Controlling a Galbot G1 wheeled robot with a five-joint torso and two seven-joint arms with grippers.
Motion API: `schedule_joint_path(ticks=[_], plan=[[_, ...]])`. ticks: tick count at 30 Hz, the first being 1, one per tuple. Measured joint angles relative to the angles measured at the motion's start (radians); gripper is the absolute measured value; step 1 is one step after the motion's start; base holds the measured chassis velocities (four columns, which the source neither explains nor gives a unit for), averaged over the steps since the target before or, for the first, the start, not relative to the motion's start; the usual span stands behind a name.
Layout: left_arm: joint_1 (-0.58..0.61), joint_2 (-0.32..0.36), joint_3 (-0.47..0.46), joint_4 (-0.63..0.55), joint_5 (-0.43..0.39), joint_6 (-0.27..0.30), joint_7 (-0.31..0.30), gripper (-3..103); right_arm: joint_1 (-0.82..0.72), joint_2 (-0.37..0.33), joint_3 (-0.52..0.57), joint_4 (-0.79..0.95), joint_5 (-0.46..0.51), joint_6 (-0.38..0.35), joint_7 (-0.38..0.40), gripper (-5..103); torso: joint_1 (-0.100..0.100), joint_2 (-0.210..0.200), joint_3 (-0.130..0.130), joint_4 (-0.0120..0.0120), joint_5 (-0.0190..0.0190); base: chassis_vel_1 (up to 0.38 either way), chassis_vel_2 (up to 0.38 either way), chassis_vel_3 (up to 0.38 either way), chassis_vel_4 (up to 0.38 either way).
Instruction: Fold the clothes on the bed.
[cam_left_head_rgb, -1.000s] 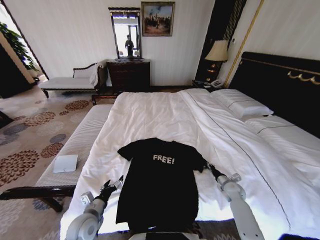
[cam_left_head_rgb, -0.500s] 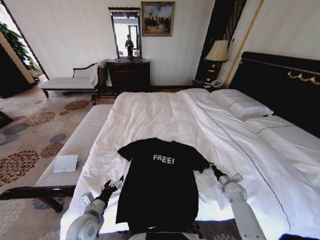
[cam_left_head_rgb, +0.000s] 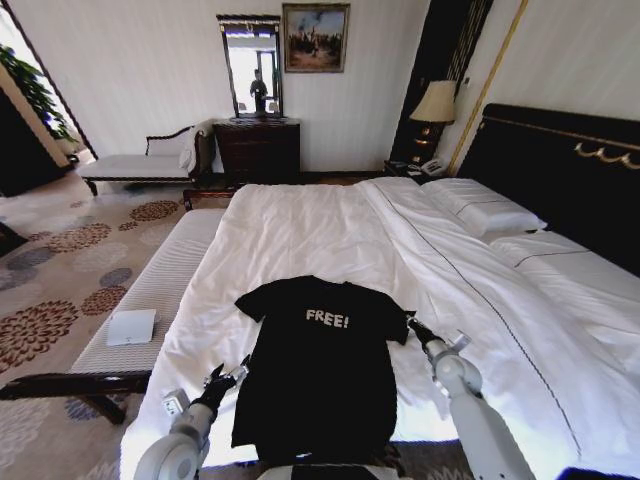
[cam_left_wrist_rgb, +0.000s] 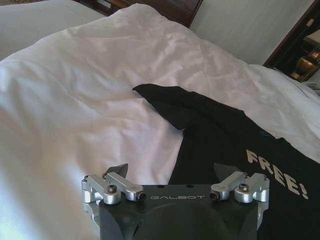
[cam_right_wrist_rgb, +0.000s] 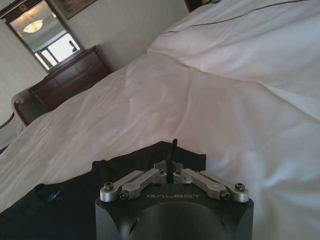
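The clothes (cam_left_head_rgb: 320, 370), a black T-shirt with white "FREE!" lettering, lie flat on the near part of the bed (cam_left_head_rgb: 300, 230). My left gripper (cam_left_head_rgb: 228, 375) hovers open beside the shirt's left edge. In the left wrist view this gripper (cam_left_wrist_rgb: 171, 169) has its fingers spread wide, one over the white duvet and one over the black fabric (cam_left_wrist_rgb: 225, 140). My right gripper (cam_left_head_rgb: 412, 325) is at the tip of the shirt's right sleeve. In the right wrist view it (cam_right_wrist_rgb: 174, 150) is shut, its fingertips together on the sleeve's edge (cam_right_wrist_rgb: 192, 156).
A white-cushioned bench (cam_left_head_rgb: 150, 290) with a small flat white box runs along the bed's left side. Pillows (cam_left_head_rgb: 480, 210) and the black headboard (cam_left_head_rgb: 560, 170) are at the right. A dresser (cam_left_head_rgb: 258, 150) and chaise (cam_left_head_rgb: 140, 165) stand by the far wall.
My right gripper swung a little outward, then came back inward and forward, and the right sleeve tip shifted with it. My left gripper edged slightly toward the shirt.
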Motion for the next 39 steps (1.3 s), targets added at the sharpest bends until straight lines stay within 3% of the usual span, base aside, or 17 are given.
schedule_joint_path(ticks=[5, 21, 38, 39], plan=[[0.020, -0.006, -0.007, -0.007, 0.014, -0.001, 0.002, 99, 0.025, 0.008, -0.062, 0.004, -0.063, 0.013, 0.001, 1, 0.000, 0.000, 0.000, 0.0002, 0.0001, 0.000, 0.000, 0.000, 0.000], [0.053, -0.031, 0.042, -0.025, 0.091, -0.011, 0.003, 100, 0.103, 0.054, -0.193, -0.047, -0.128, 0.017, 0.002, 1, 0.000, 0.000, 0.000, 0.0002, 0.0002, 0.000, 0.000, 0.000, 0.000], [0.080, -0.033, 0.028, -0.058, 0.098, -0.012, -0.001, 100, 0.132, 0.094, -0.243, -0.102, -0.159, 0.030, 0.003, -2, 0.000, 0.000, 0.000, 0.0000, 0.0002, 0.000, 0.000, 0.000, 0.000], [0.081, -0.035, 0.029, -0.058, 0.100, -0.012, -0.002, 100, 0.138, 0.098, -0.246, -0.112, -0.161, 0.031, 0.006, 3, 0.000, 0.000, 0.000, 0.0001, 0.0001, 0.000, 0.000, 0.000, 0.000]])
